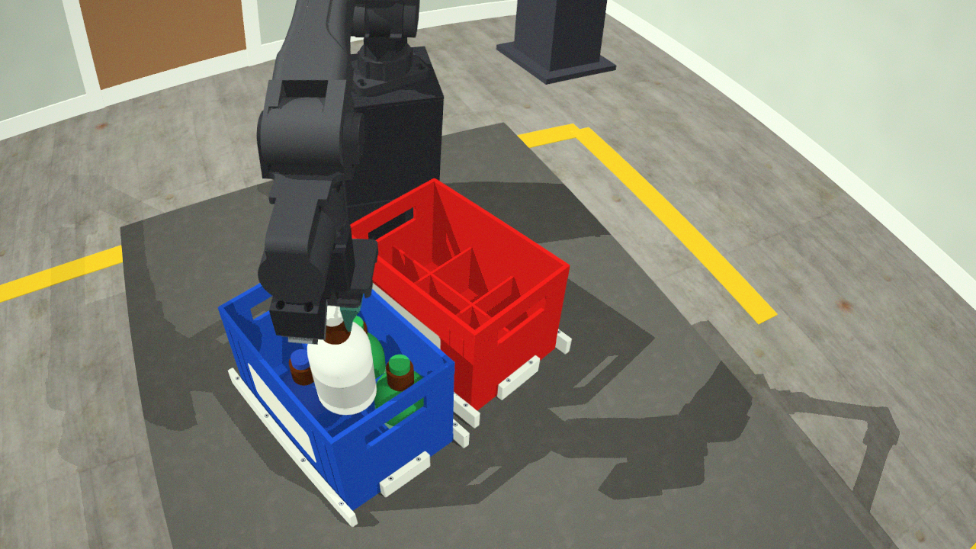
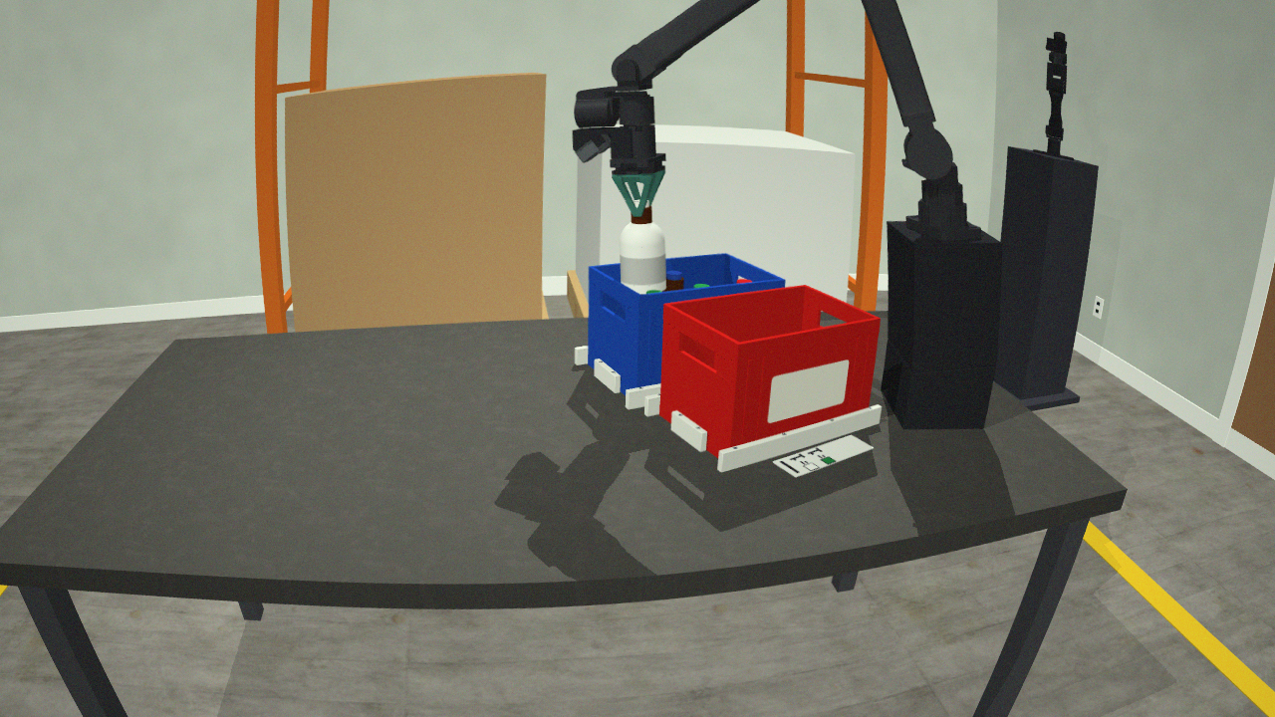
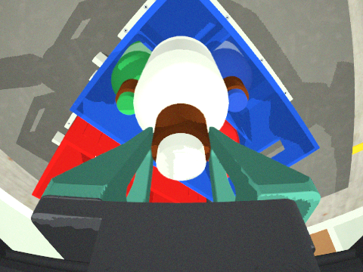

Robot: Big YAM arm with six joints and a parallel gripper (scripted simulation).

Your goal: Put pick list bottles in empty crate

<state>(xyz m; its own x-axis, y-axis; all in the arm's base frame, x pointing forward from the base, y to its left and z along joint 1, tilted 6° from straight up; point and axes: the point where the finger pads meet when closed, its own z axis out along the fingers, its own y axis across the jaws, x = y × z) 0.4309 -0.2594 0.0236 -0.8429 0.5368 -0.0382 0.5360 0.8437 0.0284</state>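
Note:
My gripper [image 1: 335, 323] [image 2: 640, 212] [image 3: 181, 135] is shut on the brown neck of a white bottle [image 1: 345, 375] [image 2: 642, 254] [image 3: 181, 79] with a white cap. The bottle hangs upright, raised mostly out of the blue crate [image 1: 417, 438] [image 2: 622, 339]. In that crate stand green bottles with green caps [image 1: 399, 363] [image 3: 127, 103] and a blue bottle with a blue cap [image 1: 299, 357] [image 2: 674, 275] [image 3: 237, 100]. The divided red crate [image 1: 525, 341] [image 2: 702, 384] holds no visible bottle. The pick list [image 2: 851, 448] shows a white and a green mark; its counts are too small to read.
White rails [image 1: 404, 473] [image 2: 802, 436] lie around the feet of both crates. The red crate stands close beside the blue one. The arm's black pedestal [image 1: 402, 143] [image 2: 940, 339] stands near the red crate's far end.

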